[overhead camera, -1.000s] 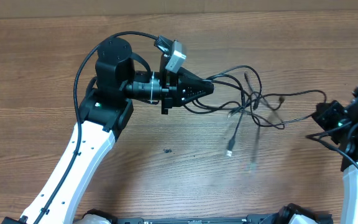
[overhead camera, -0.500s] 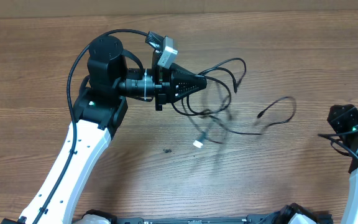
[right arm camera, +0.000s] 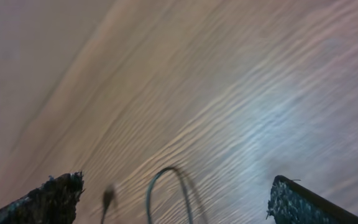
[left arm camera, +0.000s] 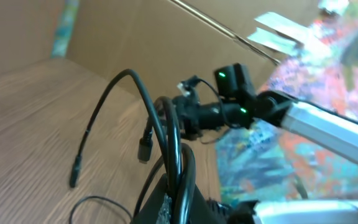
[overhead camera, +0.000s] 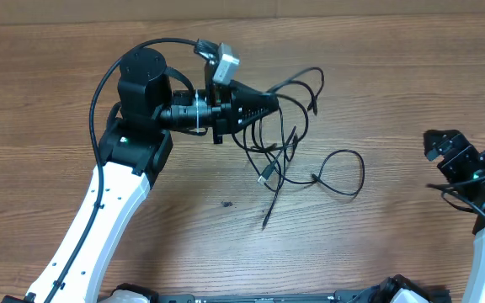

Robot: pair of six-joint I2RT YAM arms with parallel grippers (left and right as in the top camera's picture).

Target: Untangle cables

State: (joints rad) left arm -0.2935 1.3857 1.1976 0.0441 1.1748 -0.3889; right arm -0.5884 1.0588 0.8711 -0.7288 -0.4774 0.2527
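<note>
The cables (overhead camera: 286, 126) are thin black cords in a loose tangle right of the table's middle. Their upper strands rise into my left gripper (overhead camera: 273, 103), which is shut on them. One cord trails out into a loop (overhead camera: 343, 172) on the wood, and a grey plug end (overhead camera: 263, 176) hangs below the tangle. In the left wrist view the gripped cables (left arm camera: 169, 134) arch up from the left gripper (left arm camera: 180, 198). My right gripper (overhead camera: 470, 141) stands open near the right edge, apart from the cords. In the right wrist view its fingers (right arm camera: 59, 194) are spread wide, with a blurred cable loop (right arm camera: 166, 180) on the table beyond.
The wooden table (overhead camera: 377, 67) carries only the cords. A small dark speck (overhead camera: 225, 203) lies below the left arm. The left arm's own thick black wire (overhead camera: 112, 71) curves over its joint. A cardboard wall (overhead camera: 242, 8) runs along the far edge.
My right gripper has opened and let go of the cord end. The freed cord sprang back left into a loop on the table. The left gripper drew the bundle slightly toward the far edge.
</note>
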